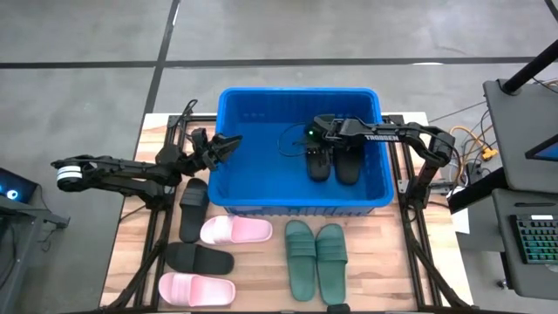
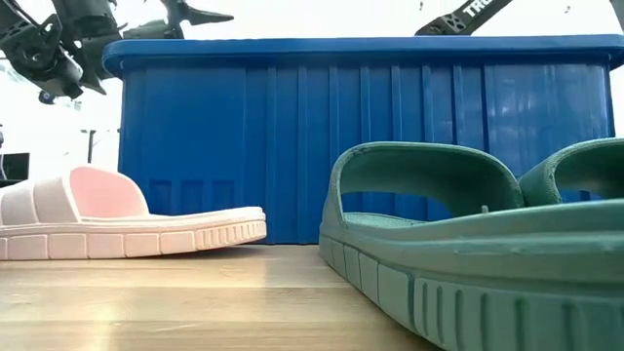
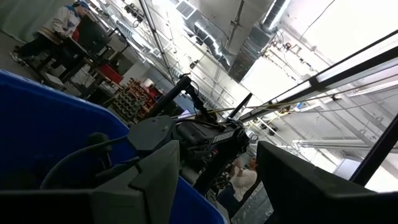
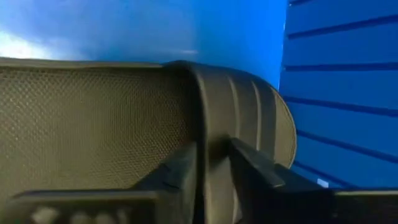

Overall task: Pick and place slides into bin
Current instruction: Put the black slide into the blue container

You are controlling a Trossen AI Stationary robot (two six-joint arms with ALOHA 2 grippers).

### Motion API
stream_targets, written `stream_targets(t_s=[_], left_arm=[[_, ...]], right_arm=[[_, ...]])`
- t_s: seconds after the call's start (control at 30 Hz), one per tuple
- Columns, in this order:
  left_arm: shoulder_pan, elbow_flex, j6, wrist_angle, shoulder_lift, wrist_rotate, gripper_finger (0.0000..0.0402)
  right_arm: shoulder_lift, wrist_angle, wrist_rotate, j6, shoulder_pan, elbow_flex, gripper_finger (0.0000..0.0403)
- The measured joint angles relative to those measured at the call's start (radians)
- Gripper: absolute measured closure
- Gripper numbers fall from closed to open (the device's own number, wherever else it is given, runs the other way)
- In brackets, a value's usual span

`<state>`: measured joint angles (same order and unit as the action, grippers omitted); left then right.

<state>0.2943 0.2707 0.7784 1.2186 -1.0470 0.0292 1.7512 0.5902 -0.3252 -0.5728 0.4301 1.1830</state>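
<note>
The blue bin point(image 1: 296, 92) stands mid-table with two black slides point(image 1: 347, 166) lying side by side inside it. My right gripper point(image 1: 316, 148) reaches down into the bin and is shut on the left one of them point(image 1: 319, 166). My left gripper point(image 1: 228, 142) hovers open over the bin's left rim, holding nothing. On the wood in front of the bin lie two pale pink slides point(image 1: 235, 230) point(image 1: 196, 289), two more black slides point(image 1: 193, 209) point(image 1: 199, 258) and two dark green slides point(image 1: 301, 249) point(image 1: 332, 253), all sole down. My right gripper pinches the edge of the black slide's strap point(image 4: 212, 143) between its two fingers. One finger point(image 4: 180, 171) is on the footbed side at the strap's opening and the other point(image 4: 252, 168) is on the strap's ribbed outside. The fingers slant down from the table's right side. Whether the slide is lifted off the bin's floor I cannot tell.
The bin's ribbed wall point(image 4: 336, 93) stands close beyond the held slide. Dark frame rails run along both table sides point(image 1: 161, 218). In the low view a green slide point(image 2: 468, 253) and a pink slide point(image 2: 117, 219) lie in front of the bin wall point(image 2: 361, 146).
</note>
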Motion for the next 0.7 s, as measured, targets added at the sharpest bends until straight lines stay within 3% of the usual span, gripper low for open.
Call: stream_targets(t_s=[0.13, 0.7], left_arm=[[0.0, 0.0, 0.0, 0.0, 0.0, 0.0, 0.0201], [-0.001, -0.001, -0.006, -0.001, 0.0, 0.002, 0.0201]], right_arm=[[-0.005, -0.002, 0.0, 0.0, 0.0, 0.004, 0.0384], [-0.01, -0.025, -0.035, -0.113, -0.028, -0.001, 0.0394]])
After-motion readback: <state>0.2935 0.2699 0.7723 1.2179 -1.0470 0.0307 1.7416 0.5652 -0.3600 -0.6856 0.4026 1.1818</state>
